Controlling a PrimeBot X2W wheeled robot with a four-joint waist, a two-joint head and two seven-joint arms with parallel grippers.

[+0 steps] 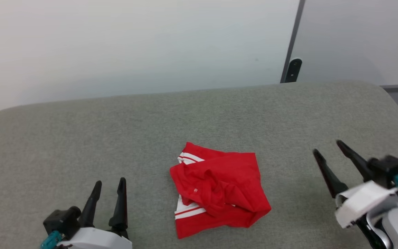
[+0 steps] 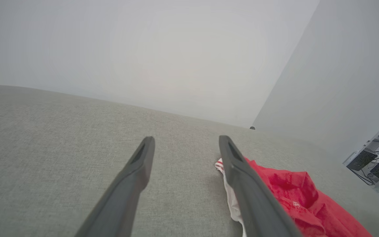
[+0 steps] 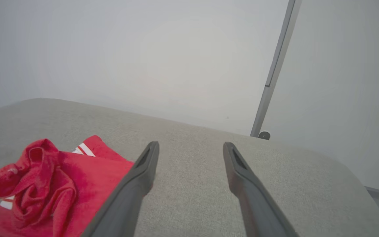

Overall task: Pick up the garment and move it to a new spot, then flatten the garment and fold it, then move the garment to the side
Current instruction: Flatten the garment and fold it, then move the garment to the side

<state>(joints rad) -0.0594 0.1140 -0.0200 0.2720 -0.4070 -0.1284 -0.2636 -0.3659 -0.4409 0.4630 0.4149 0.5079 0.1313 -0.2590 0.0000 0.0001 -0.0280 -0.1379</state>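
**Crumpled jersey between two empty grippers**

The red jersey [image 1: 219, 193] lies bunched at mid-front of the grey table top. The left gripper [image 1: 110, 181] and right gripper [image 1: 327, 146] flank it, spread wide and empty. It awaits either pickup or flattening, and both need cloth pinched.

No writing can be read anywhere. The garment [image 1: 219, 186] lies crumpled, its red cloth bunched up. The one thing on it that may be print is a tiny white mark [image 1: 195, 189] on a fold left of its middle, too small to make out as letters or digits; both wrist views show it blurred
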